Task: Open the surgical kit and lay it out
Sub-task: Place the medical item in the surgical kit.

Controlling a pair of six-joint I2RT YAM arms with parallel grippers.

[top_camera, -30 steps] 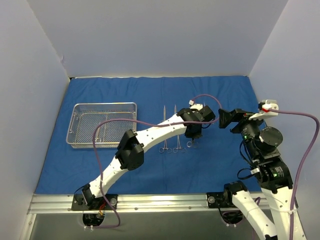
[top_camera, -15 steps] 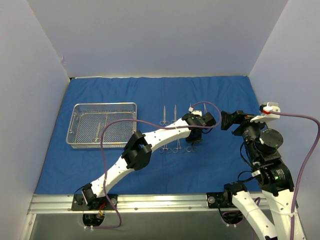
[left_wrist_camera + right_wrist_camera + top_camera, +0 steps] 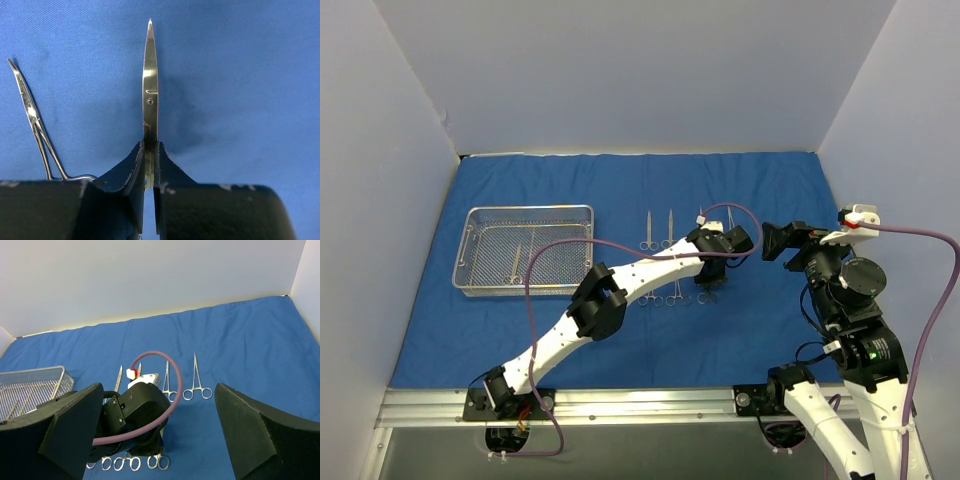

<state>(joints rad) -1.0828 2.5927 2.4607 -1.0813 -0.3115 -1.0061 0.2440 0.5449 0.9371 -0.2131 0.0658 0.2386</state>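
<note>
The royal-blue cloth wrap (image 3: 760,330) lies spread over the table. The silver wire-mesh tray (image 3: 470,250) stands at the left with a few instruments (image 3: 517,262) inside. Several ring-handled instruments lie in rows on the cloth, among them one clamp (image 3: 647,232) and another clamp (image 3: 196,380). My left gripper (image 3: 149,150) is shut on the shank of a pair of scissors (image 3: 150,85), low over the cloth, blades pointing away. Its ring handles (image 3: 161,461) show beneath the left gripper (image 3: 705,283). My right gripper (image 3: 157,386) hovers open and holds nothing, just right of the left gripper.
Grey walls enclose the table at the back and sides. A purple cable (image 3: 170,405) loops over the left wrist. A curved clamp (image 3: 30,115) lies close to the left of the held scissors. The metal rail (image 3: 620,405) runs along the near edge.
My left arm has shifted a little to the right, still holding the scissors low over the cloth. The right gripper has shifted slightly to the right.
</note>
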